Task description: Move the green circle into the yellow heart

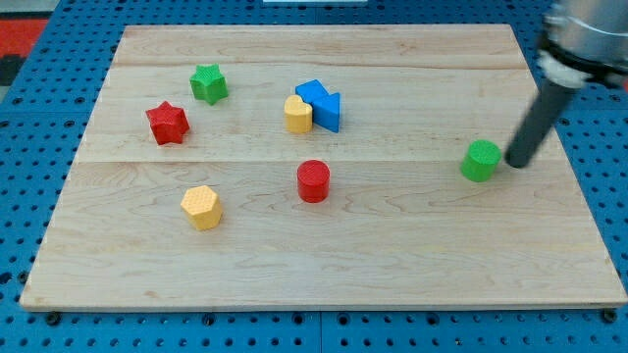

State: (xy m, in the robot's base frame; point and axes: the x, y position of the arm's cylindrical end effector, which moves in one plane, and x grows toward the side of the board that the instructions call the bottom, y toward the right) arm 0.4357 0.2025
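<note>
Camera view, the only one on record: we noted a pale wooden board (pixel 324 265) lying on a blue perforated bench (pixel 20 196), with eight small plastic blocks spread over it. The green cylindrical block, our green circle (pixel 481 161), stood alone toward the view's right, well apart from everything else. The yellow heart-shaped block (pixel 298 114) sat near the board's upper middle, touching a pair of blue angular blocks (pixel 321 103) on its right side. We judged the task barely begun: the green circle had the whole stretch between the board's right and its middle left to cover, and no contact with the heart existed. My tip (pixel 512 163), the lower end of the dark straight rod, was moving just beside the green circle on its right, touching it or nearly so; we could not tell which. The tool has nothing to open or close, so it gripped nothing and was merely against the block's far side, which seemed a fair place for a push toward the view's left and slightly up. Off that line we logged a red cylindrical block (pixel 313 180), a yellow hexagonal block (pixel 201 206), a red star-shaped block (pixel 168 123) and a green star-shaped block (pixel 208 83).
</note>
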